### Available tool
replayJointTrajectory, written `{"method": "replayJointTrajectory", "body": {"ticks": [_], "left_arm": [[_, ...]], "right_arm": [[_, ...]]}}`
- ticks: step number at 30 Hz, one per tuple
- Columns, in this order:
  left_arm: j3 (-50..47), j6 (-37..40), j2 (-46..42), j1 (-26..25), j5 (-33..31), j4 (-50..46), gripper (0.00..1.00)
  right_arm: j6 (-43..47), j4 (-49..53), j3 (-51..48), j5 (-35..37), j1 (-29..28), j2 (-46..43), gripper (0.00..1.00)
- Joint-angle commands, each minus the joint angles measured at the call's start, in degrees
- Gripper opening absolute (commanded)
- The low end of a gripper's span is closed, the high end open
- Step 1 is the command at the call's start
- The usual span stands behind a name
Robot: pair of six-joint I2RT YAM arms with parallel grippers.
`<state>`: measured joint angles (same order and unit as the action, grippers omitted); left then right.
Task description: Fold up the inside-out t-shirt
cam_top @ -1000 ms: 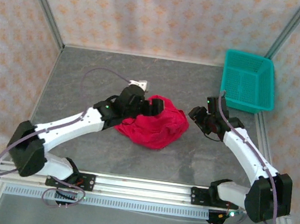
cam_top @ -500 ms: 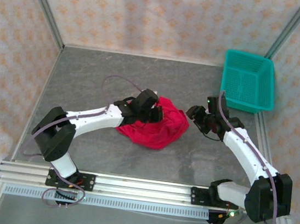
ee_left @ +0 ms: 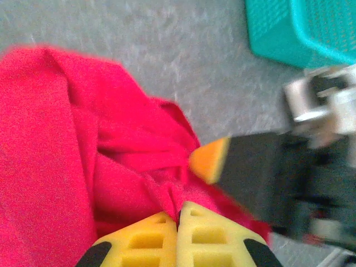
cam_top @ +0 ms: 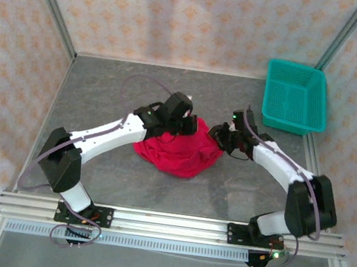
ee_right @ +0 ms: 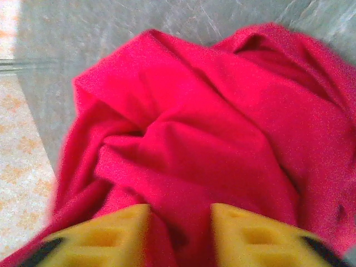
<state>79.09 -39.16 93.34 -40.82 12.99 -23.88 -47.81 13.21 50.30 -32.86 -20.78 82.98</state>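
The inside-out t-shirt (cam_top: 179, 155) lies crumpled in a bright red heap at the middle of the table. My left gripper (cam_top: 182, 127) sits on its far edge, and in the left wrist view the left gripper (ee_left: 179, 208) is shut on a raised fold of the t-shirt (ee_left: 55, 139). My right gripper (cam_top: 216, 137) meets the heap's right edge. In the right wrist view the right gripper (ee_right: 181, 208) has its pads a little apart, pressed onto a thick bunch of the t-shirt (ee_right: 194, 111). One orange fingertip (ee_left: 210, 161) of the right gripper rests close to my left pads.
A teal mesh basket (cam_top: 296, 65) stands at the back right corner, and the basket (ee_left: 300, 28) also appears in the left wrist view. Grey tabletop (cam_top: 105, 91) surrounds the heap. Patterned walls close in the back and sides.
My left gripper closed on the cloth's far edge. The right gripper moved left onto the heap's right edge and its jaws narrowed onto cloth. The heap shifted slightly.
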Motion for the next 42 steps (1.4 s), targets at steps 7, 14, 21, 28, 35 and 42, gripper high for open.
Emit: {"method": "replayJointTrajectory", "body": {"ticks": [7,14,21,28,35,42], "left_arm": [[47.3,10.2,8.3,18.2,2.1,-19.2,0.00],[52.7,13.1,6.9,23.2,1.9,-22.4,0.00],[12.6,8.9,-12.0,35.4,4.7,-4.7,0.00],[4.0,4.6,-13.4,40.8,10.4,-1.2,0.00],[-3.3,1.9,-13.1,33.3,10.2,4.1,0.00],[-8.1,1.4,-12.8,28.4,8.1,6.1,0.00]], "right_arm": [[2.9,8.0,22.7,8.4,6.2,2.6,0.00],[13.7,21.4,35.9,19.4,8.0,-0.7,0.00],[17.0,19.6,11.7,22.9,18.6,-10.2,0.00],[18.3,18.6,9.4,19.4,20.7,-7.9,0.00],[19.3,25.2,15.5,19.7,14.1,-4.7,0.50],[16.7,22.9,19.2,23.0,-1.7,-6.9,0.54]]}}
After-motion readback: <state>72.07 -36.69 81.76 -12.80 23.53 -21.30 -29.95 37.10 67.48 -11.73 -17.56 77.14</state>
